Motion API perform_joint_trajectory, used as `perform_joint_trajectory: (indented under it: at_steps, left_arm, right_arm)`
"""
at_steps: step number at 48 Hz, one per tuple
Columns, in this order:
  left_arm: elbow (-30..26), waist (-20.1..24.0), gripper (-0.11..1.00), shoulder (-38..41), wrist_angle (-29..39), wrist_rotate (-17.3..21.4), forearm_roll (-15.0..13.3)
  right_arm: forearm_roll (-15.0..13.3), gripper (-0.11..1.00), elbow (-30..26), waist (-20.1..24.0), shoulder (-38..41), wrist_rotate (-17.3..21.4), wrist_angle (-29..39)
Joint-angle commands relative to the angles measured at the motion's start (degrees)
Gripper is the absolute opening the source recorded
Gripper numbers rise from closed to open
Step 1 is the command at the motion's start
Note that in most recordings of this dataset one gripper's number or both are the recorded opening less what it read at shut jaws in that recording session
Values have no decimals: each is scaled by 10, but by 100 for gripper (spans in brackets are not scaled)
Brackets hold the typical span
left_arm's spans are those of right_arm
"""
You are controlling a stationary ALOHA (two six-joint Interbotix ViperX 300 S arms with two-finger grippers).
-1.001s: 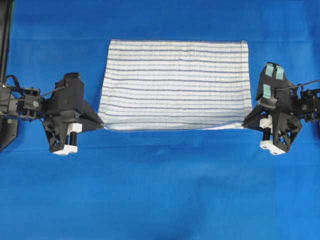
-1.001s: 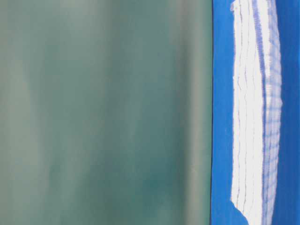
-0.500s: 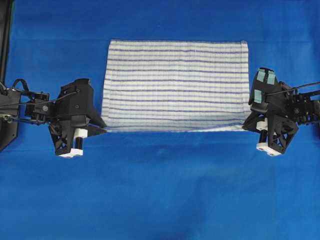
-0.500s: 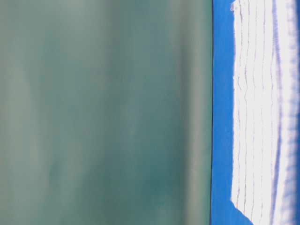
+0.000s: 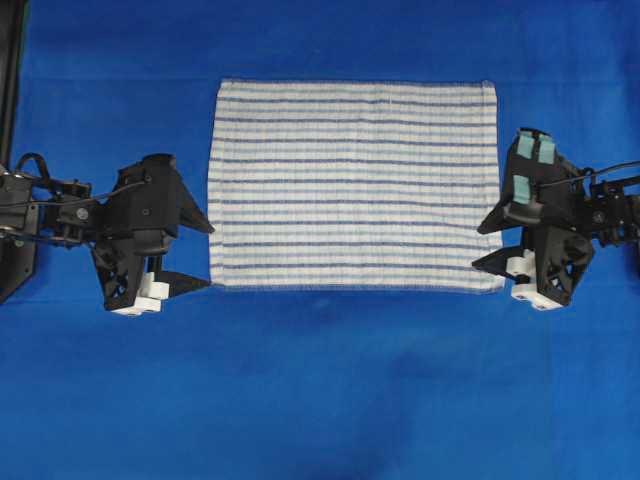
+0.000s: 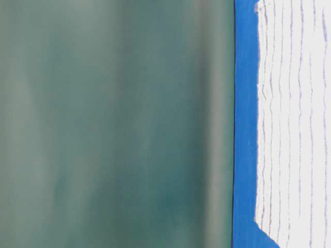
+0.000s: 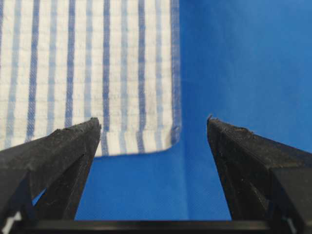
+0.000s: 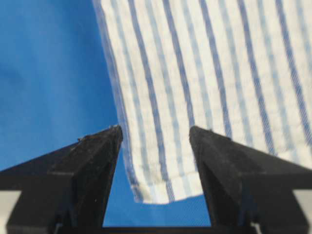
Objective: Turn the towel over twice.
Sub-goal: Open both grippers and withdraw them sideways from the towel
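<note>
A large rectangular white cloth towel (image 5: 353, 183) with thin dark-blue and light-blue stripes lies spread flat on the plain blue table covering (image 5: 320, 390), in the middle of the overhead view, towards the far side. The black left gripper (image 5: 202, 257) sits at the towel's near left corner, jaws spread wide and holding nothing; in its wrist view the corner (image 7: 165, 139) lies flat between the two fingers. The black right gripper (image 5: 485, 246) sits at the near right corner, jaws likewise wide and empty; its wrist view shows the corner (image 8: 161, 187) between the open fingers.

Judging from this, a turn has just been laid down and released. How many turns are done cannot be told. A further turn would call for both grippers to close on the near corners, lift together and carry the edge over.
</note>
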Motion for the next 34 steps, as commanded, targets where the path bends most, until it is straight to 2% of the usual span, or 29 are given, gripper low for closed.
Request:
perform_joint_trajectory:
  at_steps: [1, 8, 20, 26, 34]
  left_arm:
    - [-18, 4, 82, -26, -1, 1, 0]
    - [-29, 14, 82, -69, -1, 7, 0]
    - [-31, 25, 82, -140, -7, 22, 0]
    - [-25, 26, 82, -163, -22, 23, 0]
    - [-19, 25, 82, -175, -24, 23, 0]
  right_arm:
    - [-21, 62, -18, 3, -26, -2, 1]
    - [-78, 62, -25, 2, -73, -2, 1]
    - [-151, 62, -23, -11, -168, -1, -2]
    - [-171, 62, -19, -14, -207, -2, -3]
    - [-181, 62, -19, -14, -225, -2, 0]
